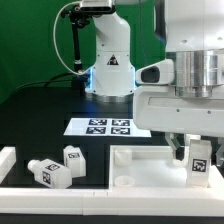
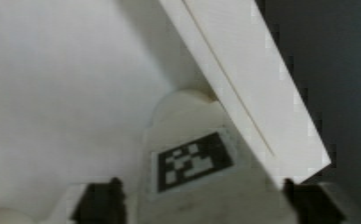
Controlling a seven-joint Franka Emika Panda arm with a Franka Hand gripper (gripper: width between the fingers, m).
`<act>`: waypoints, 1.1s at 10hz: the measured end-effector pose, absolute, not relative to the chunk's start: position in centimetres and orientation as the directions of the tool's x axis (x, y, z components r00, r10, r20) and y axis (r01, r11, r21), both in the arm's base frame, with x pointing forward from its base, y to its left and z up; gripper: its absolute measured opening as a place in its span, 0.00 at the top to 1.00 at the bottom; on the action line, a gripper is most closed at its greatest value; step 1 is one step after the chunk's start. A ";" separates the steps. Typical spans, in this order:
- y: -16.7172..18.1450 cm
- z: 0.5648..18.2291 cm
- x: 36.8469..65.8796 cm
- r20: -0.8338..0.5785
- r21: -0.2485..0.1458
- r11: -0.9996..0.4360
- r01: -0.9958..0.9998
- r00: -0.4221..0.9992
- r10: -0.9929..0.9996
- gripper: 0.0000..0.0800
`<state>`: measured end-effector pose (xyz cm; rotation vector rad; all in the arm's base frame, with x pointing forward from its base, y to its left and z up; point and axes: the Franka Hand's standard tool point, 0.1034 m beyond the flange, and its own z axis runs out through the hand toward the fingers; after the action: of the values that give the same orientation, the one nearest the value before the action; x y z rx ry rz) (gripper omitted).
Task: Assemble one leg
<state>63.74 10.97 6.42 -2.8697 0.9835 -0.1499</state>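
Wrist view: my pincer has a dark finger on each side of the leg, tag sticker facing the camera. Fingers sit right at the leg's flanks, so I read it as still closing on that leg. The leg's rounded end sits against the raised rim of the big white panel, near a small hole or notch there; whether it is seated in it, I cannot tell.

Exterior view: same pincer hangs under the bulky white arm, with the leg, not held yet, upright over the panel, at the panel's corner toward the exterior view's right. Contact with the panel surface is not clear from here.

Out from the panel, toward the exterior view's left, two more legs lie on the dark table: one nearer the panel, another just beside it, tipped on its side. A white block sits further left at the frame edge. Behind the panel lies the marker board, flat, and behind that the robot base.
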 end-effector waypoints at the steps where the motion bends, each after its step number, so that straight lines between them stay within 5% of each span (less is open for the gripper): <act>1: 11.0 6.4 63.7 0.047 -0.135 -0.731 -0.669 0.732 -0.679 0.65; 4: 11.0 6.4 63.8 -0.014 -0.129 -0.412 -0.902 0.417 -0.909 0.65; 8: 10.8 6.3 63.9 -0.155 -0.081 0.236 -0.968 -0.221 -0.963 0.65; 10: 10.9 6.3 63.9 -0.153 -0.083 0.222 -0.972 -0.208 -0.966 0.64; 11: 10.9 6.3 63.9 -0.135 -0.101 0.100 -0.990 -0.086 -0.987 0.64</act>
<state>63.91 10.93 6.32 -2.0013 2.1987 0.0247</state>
